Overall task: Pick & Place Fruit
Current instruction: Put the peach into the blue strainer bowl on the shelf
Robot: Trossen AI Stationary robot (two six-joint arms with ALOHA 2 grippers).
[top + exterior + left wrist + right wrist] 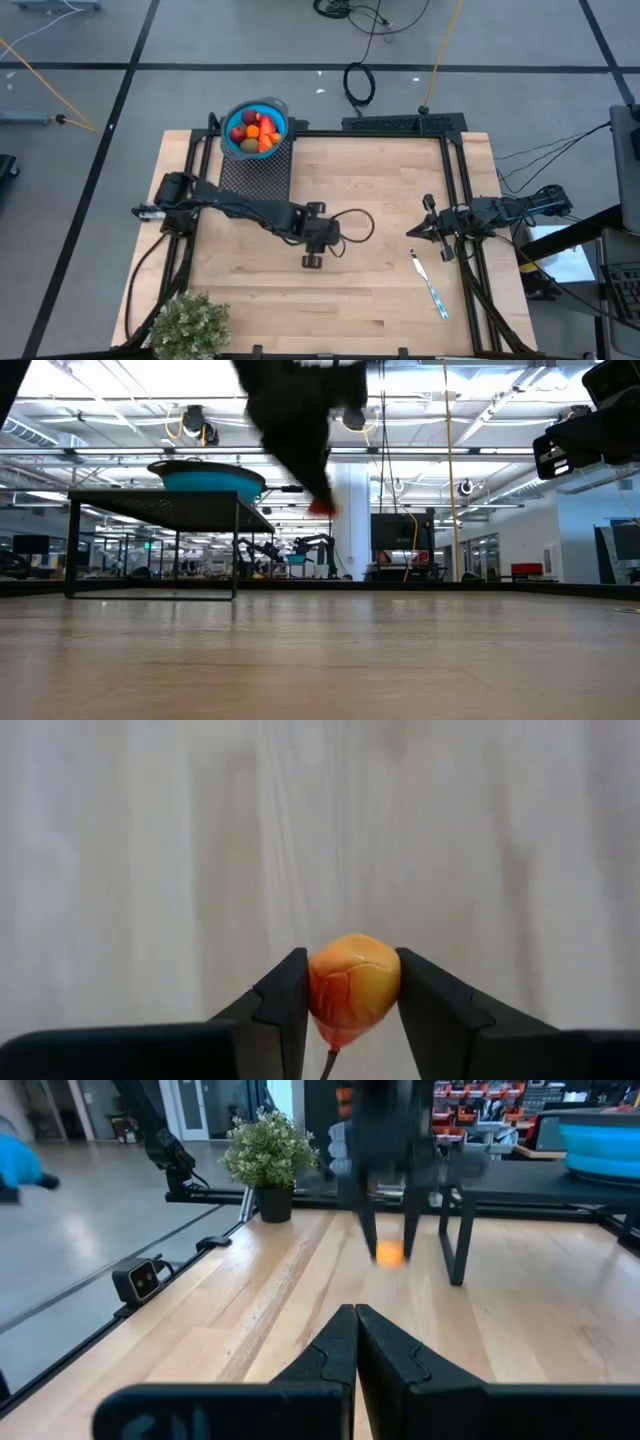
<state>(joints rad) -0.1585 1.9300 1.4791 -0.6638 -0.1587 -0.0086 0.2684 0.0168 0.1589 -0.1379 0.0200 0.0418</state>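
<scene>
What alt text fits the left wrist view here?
The left gripper is shut on a small orange-red fruit piece, one dark finger pressed to each side, above a pale wooden table.

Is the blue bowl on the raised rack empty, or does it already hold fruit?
It holds fruit. In the high view the blue bowl contains several red and orange fruit pieces, and it sits on the black rack.
</scene>
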